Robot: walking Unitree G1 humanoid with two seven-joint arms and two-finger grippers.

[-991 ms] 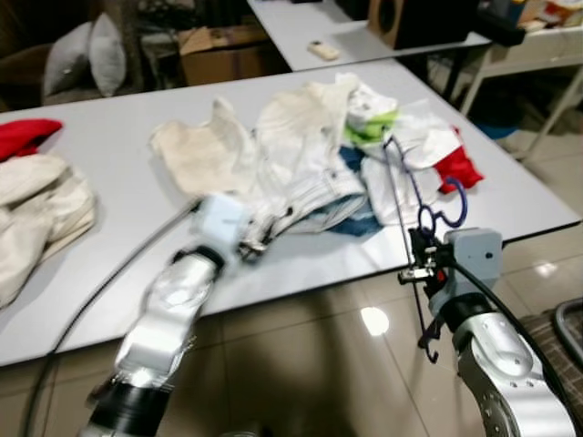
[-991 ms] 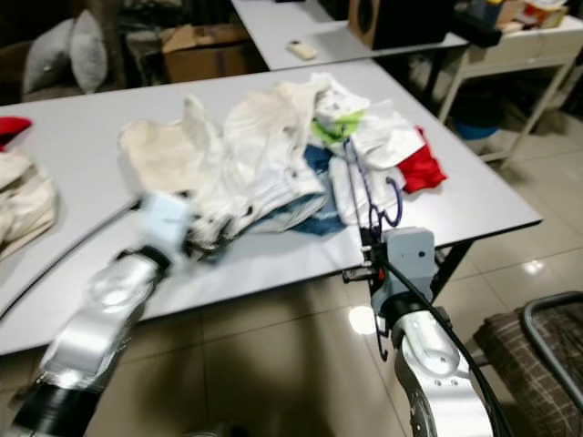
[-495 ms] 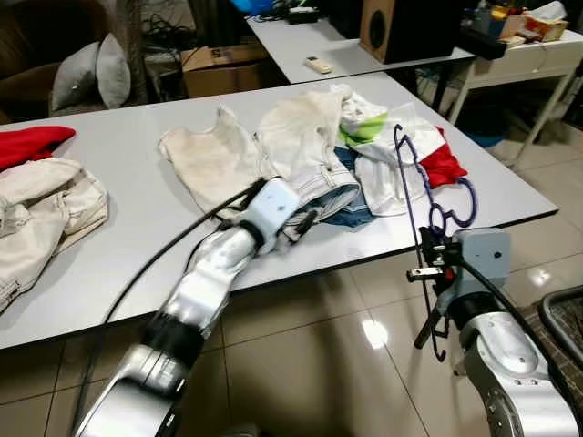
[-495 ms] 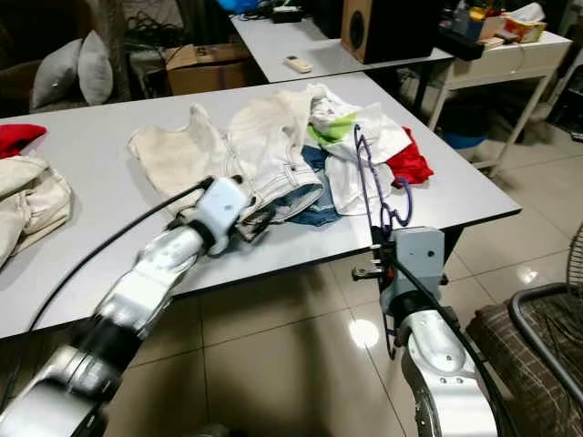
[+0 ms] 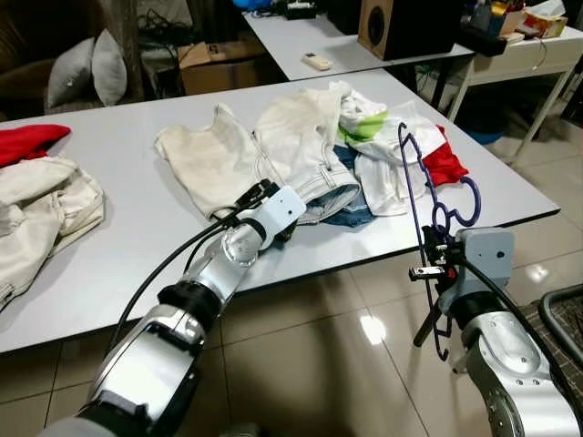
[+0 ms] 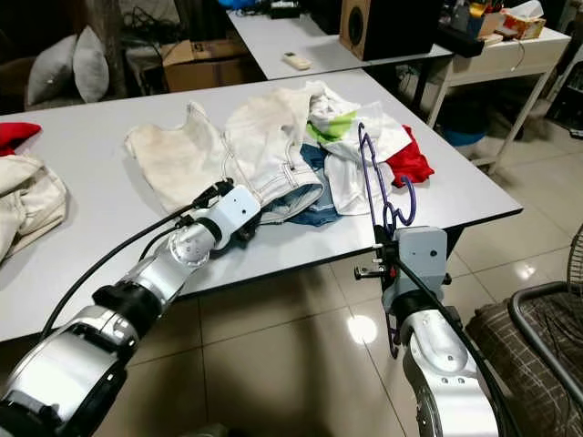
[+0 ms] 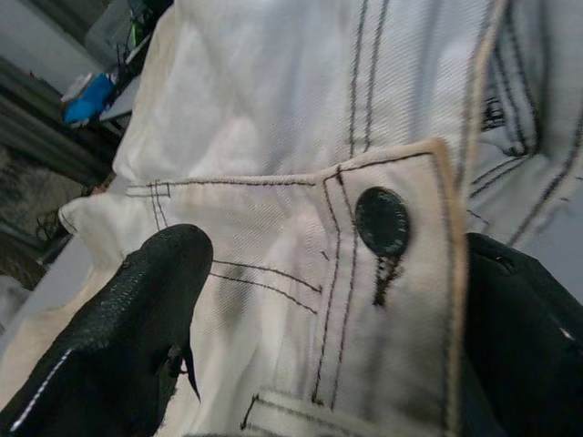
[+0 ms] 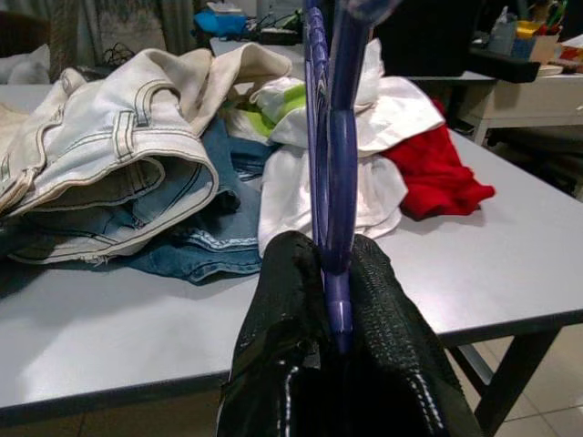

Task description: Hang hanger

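The right gripper [image 8: 332, 300] pinches a purple hanger [image 5: 416, 196] between closed fingers, holding it upright off the grey table's [image 5: 127, 182] front edge near its right corner. The left gripper [image 7: 301, 309] reaches over the front edge with fingers [image 7: 118, 337] spread around the buttoned waistband of white jeans [image 5: 305, 150], part of a clothes pile [image 5: 383, 146] toward the right end.

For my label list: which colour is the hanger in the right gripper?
The hanger is purple-blue, clearest in the right wrist view.
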